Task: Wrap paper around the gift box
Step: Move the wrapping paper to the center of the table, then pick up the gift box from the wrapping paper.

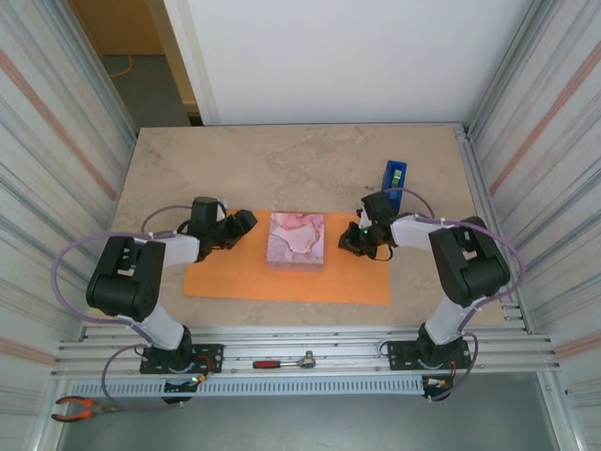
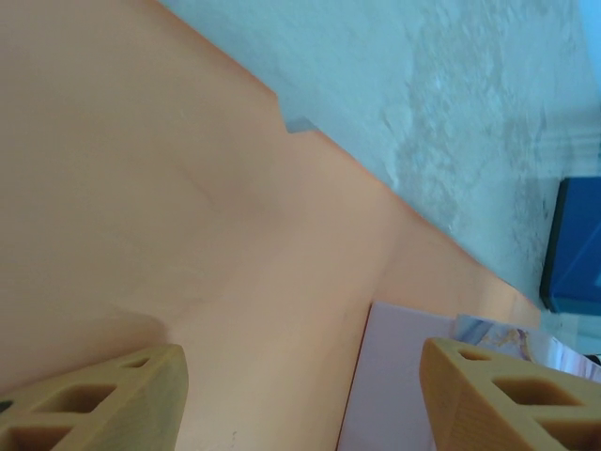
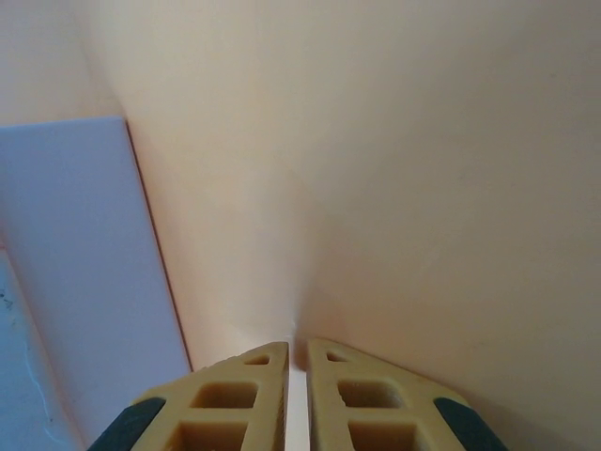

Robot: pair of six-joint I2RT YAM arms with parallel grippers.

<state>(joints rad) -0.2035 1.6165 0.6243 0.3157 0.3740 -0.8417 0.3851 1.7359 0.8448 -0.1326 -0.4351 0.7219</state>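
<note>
A pink marbled gift box point(image 1: 297, 240) lies flat on the orange paper point(image 1: 235, 277), which is spread across the table's near middle. My left gripper point(image 1: 246, 224) hovers low over the paper just left of the box. Its jaws stand open with nothing between them. In the left wrist view the left gripper point(image 2: 300, 395) frames the paper point(image 2: 141, 188) and the box's pale side point(image 2: 394, 385). My right gripper point(image 1: 357, 240) sits at the paper's right part, just right of the box. In the right wrist view the right gripper point(image 3: 297, 349) is nearly shut over the flat paper point(image 3: 376, 169), beside the box point(image 3: 75, 244).
A blue tape dispenser point(image 1: 395, 175) stands behind the right gripper, and the left wrist view catches its side point(image 2: 573, 244). A ratchet wrench point(image 1: 286, 361) lies on the rail between the arm bases. Red-handled pliers point(image 1: 80, 407) lie at the bottom left. Corrugated walls close both sides.
</note>
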